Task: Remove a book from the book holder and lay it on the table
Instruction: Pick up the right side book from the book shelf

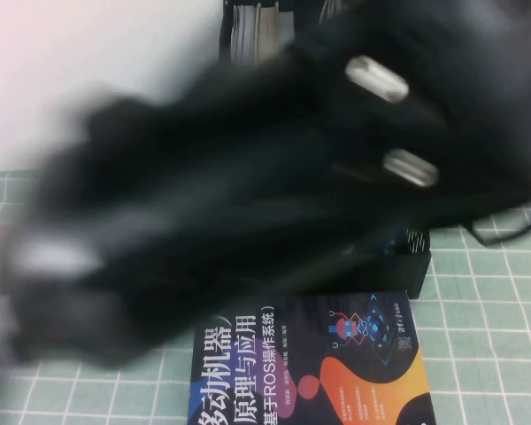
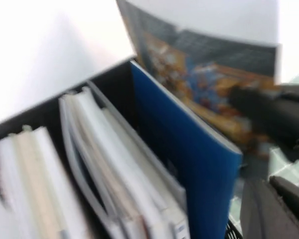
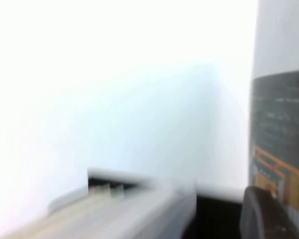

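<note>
The book (image 2: 204, 64), a glossy brochure with a robot photo, stands raised above the black book holder (image 2: 109, 84), tilted behind a plain blue book (image 2: 184, 149). My right gripper (image 2: 269, 112) is shut on the brochure's edge; in the right wrist view one finger (image 3: 261, 214) presses against its cover (image 3: 281, 134). My left gripper (image 2: 276, 206) is shut on the brochure too. In the high view a blurred black arm (image 1: 248, 195) hides most of the holder (image 1: 257, 35) and the brochure.
A dark navy book (image 1: 319, 372) with white characters lies flat on the green checked table (image 1: 496, 354) in front of the holder. Several pale books (image 2: 89, 164) fill the holder's slots. A white wall (image 3: 114, 74) stands behind.
</note>
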Action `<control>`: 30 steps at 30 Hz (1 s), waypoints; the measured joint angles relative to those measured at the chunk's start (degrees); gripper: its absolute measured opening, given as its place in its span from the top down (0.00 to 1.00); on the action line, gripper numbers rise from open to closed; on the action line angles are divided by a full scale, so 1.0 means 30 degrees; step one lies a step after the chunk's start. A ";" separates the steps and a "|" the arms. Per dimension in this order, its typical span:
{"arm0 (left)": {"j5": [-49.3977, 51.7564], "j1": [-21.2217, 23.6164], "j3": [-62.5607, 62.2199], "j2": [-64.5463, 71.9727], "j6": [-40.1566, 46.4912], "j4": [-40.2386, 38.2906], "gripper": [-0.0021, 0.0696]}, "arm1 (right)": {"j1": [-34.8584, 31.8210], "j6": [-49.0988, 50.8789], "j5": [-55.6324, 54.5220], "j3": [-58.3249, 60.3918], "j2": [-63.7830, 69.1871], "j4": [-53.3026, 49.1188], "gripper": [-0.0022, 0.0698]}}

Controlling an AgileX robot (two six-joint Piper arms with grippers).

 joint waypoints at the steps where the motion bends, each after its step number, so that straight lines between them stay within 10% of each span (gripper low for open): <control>1: 0.0183 0.0000 0.0000 -0.0664 0.0224 -0.0276 0.97 | 0.0000 -0.0282 -0.0051 0.0000 -0.0587 -0.0004 0.95; 11: 0.2422 0.0000 -0.0012 -0.6761 0.3354 -0.2903 0.97 | 0.0000 -0.2463 0.2434 0.0072 -0.5244 -0.1952 0.95; 23: 0.5044 0.0000 -0.0108 -1.2164 0.5755 -0.6009 0.97 | 0.0000 0.1300 0.6592 0.0100 -1.0770 -1.5343 0.95; 30: 0.5044 0.0000 0.2333 -1.4718 0.5832 -0.5659 0.97 | 0.0000 0.2184 0.6299 -0.0105 -1.2537 -1.7163 0.95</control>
